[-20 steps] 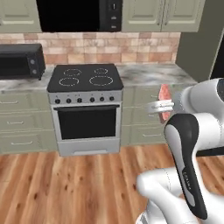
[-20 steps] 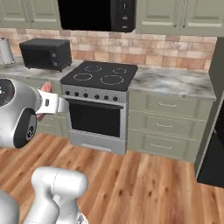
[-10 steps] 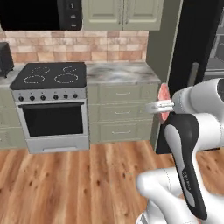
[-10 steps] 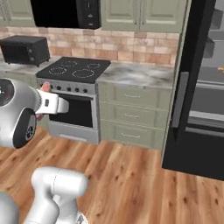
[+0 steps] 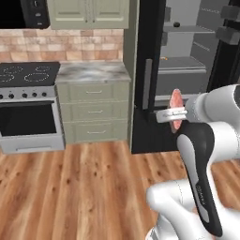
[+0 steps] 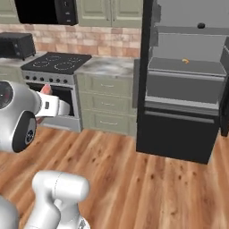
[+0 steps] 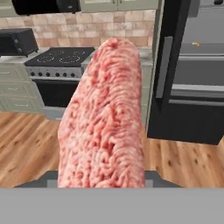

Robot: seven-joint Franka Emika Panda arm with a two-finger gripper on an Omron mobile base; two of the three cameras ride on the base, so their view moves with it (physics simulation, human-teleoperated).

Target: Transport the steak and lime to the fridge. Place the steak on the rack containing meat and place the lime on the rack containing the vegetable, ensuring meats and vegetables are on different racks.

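Our gripper [image 5: 174, 114] pinches the steak [image 7: 105, 118]. The open fridge [image 6: 188, 89] stands just beside the counter's [image 5: 91, 71] right edge.

Two base cameras looked forward from behind the arm, both sharing the open fridge [image 5: 187, 70] and stove [image 6: 56, 62], hand camera sat close against the steak [image 7: 105, 122].

the steak [image 7: 105, 118] looks raw, its pink surface rough and finely marbled, matt. the floor [image 5: 79, 187] is warm wood planking with a soft sheen. the worktop [image 5: 91, 71] looks like grey veined stone, smooth. the fridge [image 6: 188, 80] has a glossy black shell and smooth grey racks, perhaps plastic. the oven [image 5: 28, 117] front is brushed metal. the backsplash [image 6: 107, 42] is matt brick.
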